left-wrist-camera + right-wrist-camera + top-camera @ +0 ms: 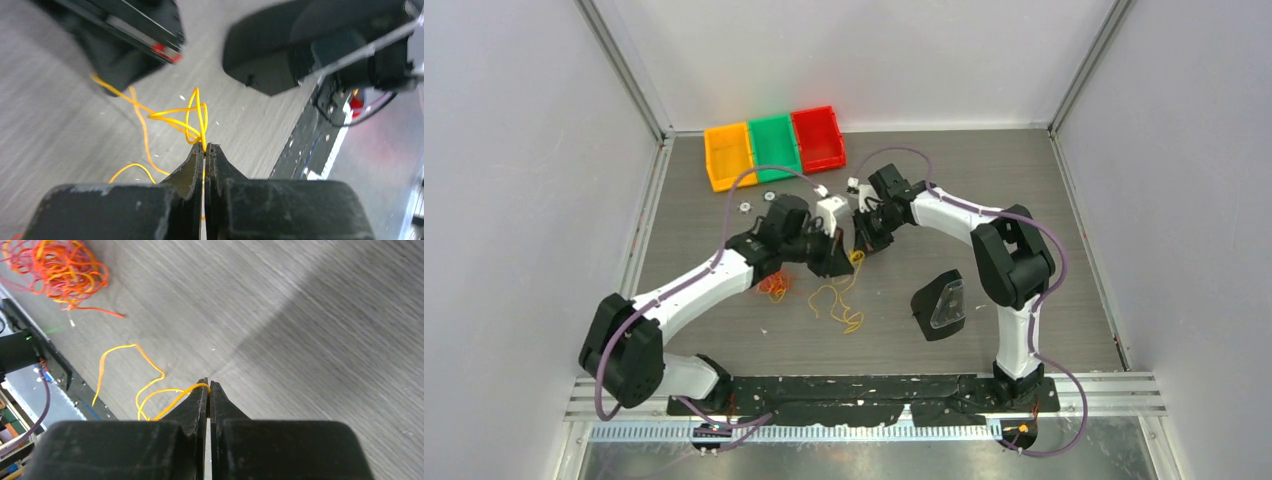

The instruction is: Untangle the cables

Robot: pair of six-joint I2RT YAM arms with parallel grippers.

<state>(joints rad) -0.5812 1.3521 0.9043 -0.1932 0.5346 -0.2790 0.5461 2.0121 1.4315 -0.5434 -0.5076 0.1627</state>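
Observation:
A thin yellow cable (844, 300) lies looped on the grey table in the middle. My left gripper (205, 146) is shut on a knotted loop of this yellow cable (175, 117) and holds it above the table. My right gripper (208, 384) is shut on another stretch of the yellow cable (150, 390), close beside the left one. In the top view the left gripper (832, 258) and the right gripper (861, 245) nearly meet. A tangled bundle of orange and pink cables (60, 267) lies apart; it also shows in the top view (774, 287).
Three bins, yellow (727, 155), green (774, 145) and red (818, 138), stand at the back. A black object with a clear window (941, 305) lies to the right. Small white parts (746, 207) lie near the bins.

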